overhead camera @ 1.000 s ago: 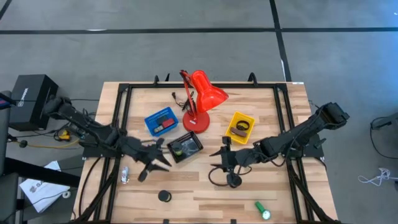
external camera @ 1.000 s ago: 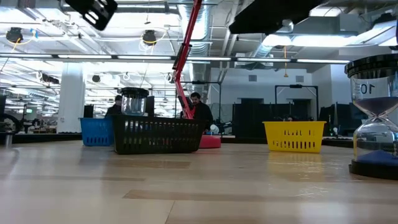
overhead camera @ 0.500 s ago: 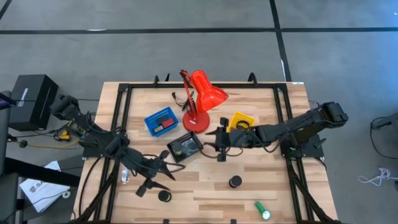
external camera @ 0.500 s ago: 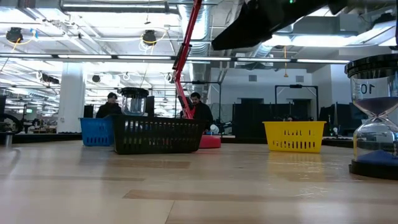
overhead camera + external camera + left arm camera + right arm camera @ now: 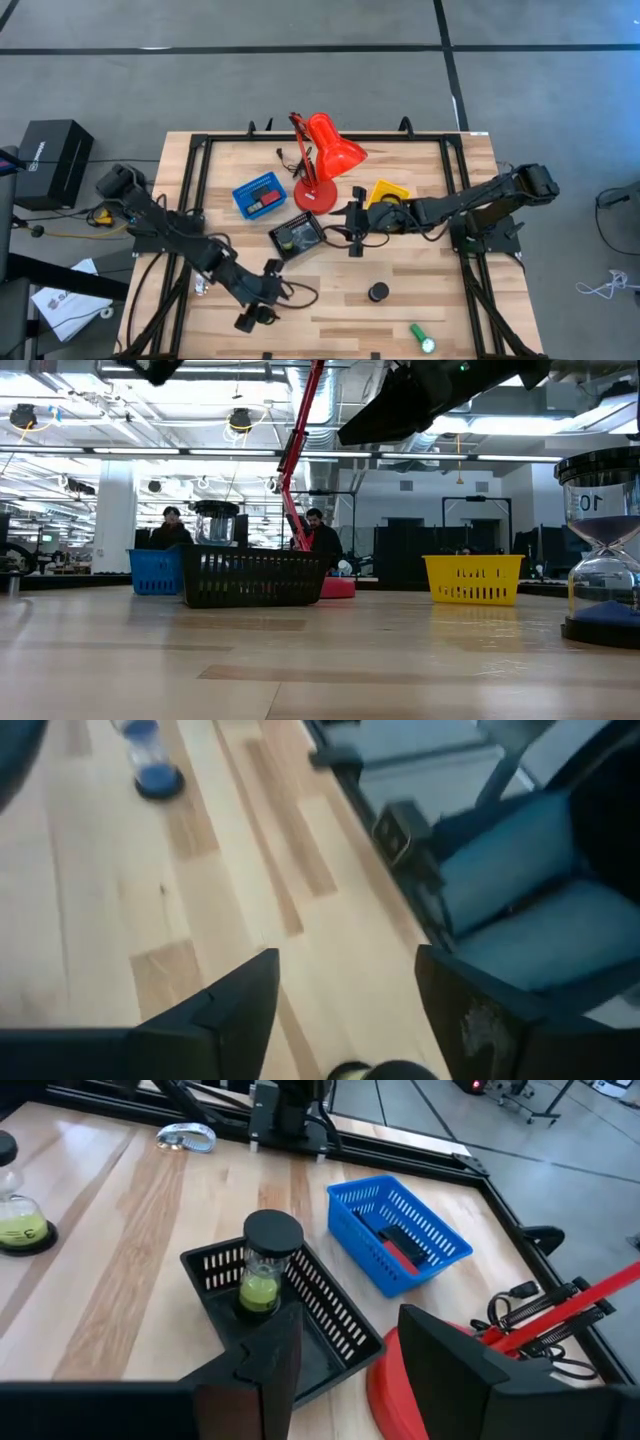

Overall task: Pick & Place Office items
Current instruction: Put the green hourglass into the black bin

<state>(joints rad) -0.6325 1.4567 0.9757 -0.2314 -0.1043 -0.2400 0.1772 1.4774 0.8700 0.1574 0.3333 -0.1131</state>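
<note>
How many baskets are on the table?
3. The blue basket sits on one side of the red lamp, the black basket just in front of its base, and the yellow basket on its other side, partly hidden from above by the right arm.

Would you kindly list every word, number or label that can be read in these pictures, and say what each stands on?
"10": on the hourglass at the right edge of the low view; cut off, so there may be more.
White lettering on the black box beside the table: too small to read.
Nothing else legible.
</note>
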